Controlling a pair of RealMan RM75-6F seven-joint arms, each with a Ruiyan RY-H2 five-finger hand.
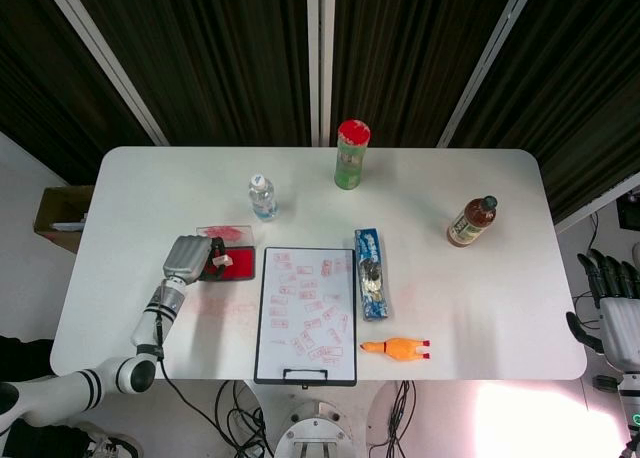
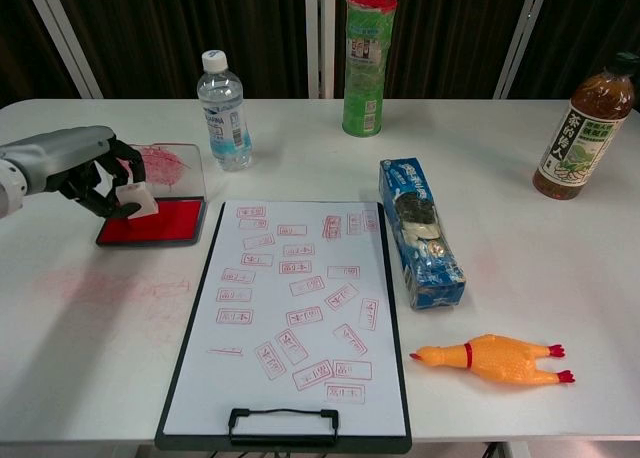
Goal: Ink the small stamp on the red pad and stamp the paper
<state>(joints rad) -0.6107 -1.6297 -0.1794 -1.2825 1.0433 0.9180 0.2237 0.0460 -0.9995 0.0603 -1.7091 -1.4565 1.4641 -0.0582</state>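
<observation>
My left hand grips the small white stamp and holds it at the left end of the red ink pad; whether its base touches the pad I cannot tell. The pad's clear lid, smeared red, lies open behind it. To the right lies the clipboard with white paper, covered with several red stamp marks. My right hand hangs off the table's right edge, its fingers apart and holding nothing.
A water bottle stands just behind the pad. A green can with a red lid stands well behind the clipboard; a tea bottle, a blue snack pack and a rubber chicken sit right of the clipboard. Faint red smears mark the table.
</observation>
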